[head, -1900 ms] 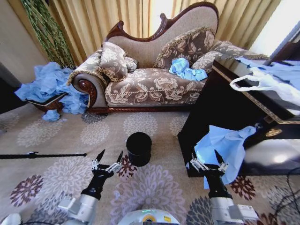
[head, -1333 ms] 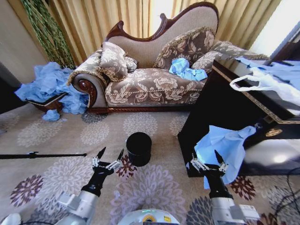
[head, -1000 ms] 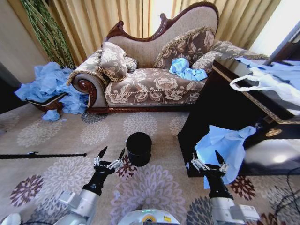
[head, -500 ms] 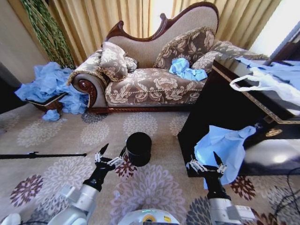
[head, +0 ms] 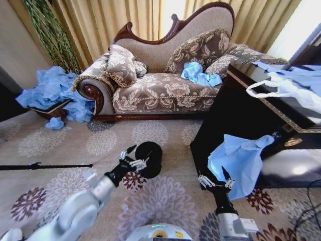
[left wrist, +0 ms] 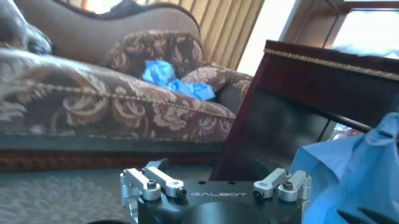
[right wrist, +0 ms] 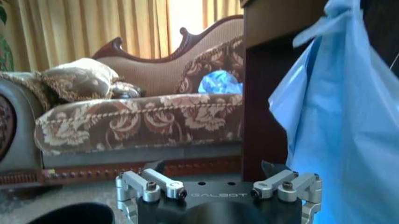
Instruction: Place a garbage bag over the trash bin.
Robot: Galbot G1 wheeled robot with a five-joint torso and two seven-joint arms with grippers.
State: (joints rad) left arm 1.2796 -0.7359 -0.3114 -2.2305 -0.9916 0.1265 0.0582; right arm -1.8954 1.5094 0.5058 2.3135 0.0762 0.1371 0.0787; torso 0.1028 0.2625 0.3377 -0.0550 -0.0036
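Note:
The trash bin (head: 150, 159) is a small black cylinder standing on the patterned carpet; its rim (right wrist: 74, 213) edges into the right wrist view. My left gripper (head: 134, 156) is open near the bin's left side, higher than the rim. The garbage bag (head: 199, 74) lies crumpled and light blue on the sofa seat, far from both grippers, and also shows in the wrist views (left wrist: 167, 79) (right wrist: 219, 81). Nearer me, my right gripper (head: 214, 179) is open and holds nothing, to the right of the bin.
A larger flat blue bag (head: 242, 159) hangs off the dark table (head: 235, 113) beside my right gripper. A white bag with loop handles (head: 281, 88) lies on that table. Blue bags are heaped (head: 52, 93) left of the sofa (head: 160, 90). A black rod (head: 45, 166) lies on the carpet.
My left arm has stretched forward and to the right, bringing its open gripper near the bin, higher than the rim. The right gripper has moved down a little.

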